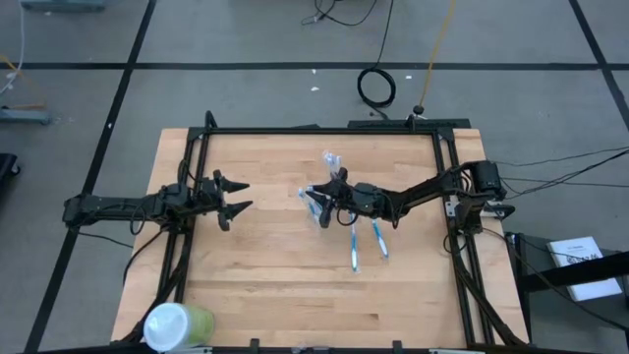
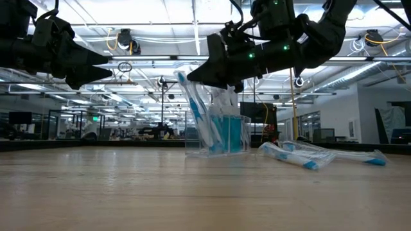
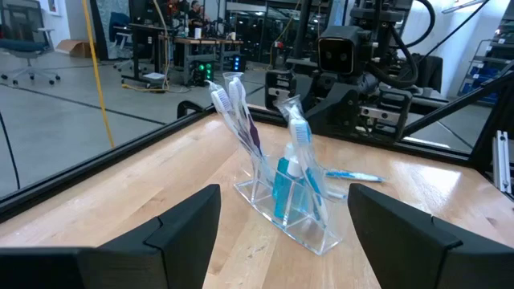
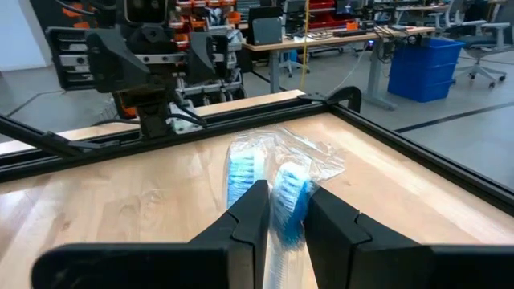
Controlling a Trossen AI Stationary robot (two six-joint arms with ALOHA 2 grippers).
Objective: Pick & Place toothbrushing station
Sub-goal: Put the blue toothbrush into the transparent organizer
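Right tool (image 4: 283, 210) loading a slim blue-and-white wrapped toothbrush (image 4: 287, 193) into the clear plastic holder (image 3: 299, 210).
Clamped on it above the mid-tabletop (image 1: 275, 275) holder, it is needing only release; the left tool (image 1: 233, 200) is waiting, fingers apart.

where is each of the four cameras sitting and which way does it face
High view: above the wooden table, looking straight down; both dark arms show, left gripper open.
Low view: at tabletop height, looking level into the room; both arms hang from above the clear plastic holder.
Left wrist view: on the left arm, facing the holder and the right arm beyond; its own fingers show.
Right wrist view: on the right arm, facing the left arm; right gripper shut on a wrapped blue-and-white toothbrush.
Shared: the low and left wrist views both show the holder of toothbrushes.
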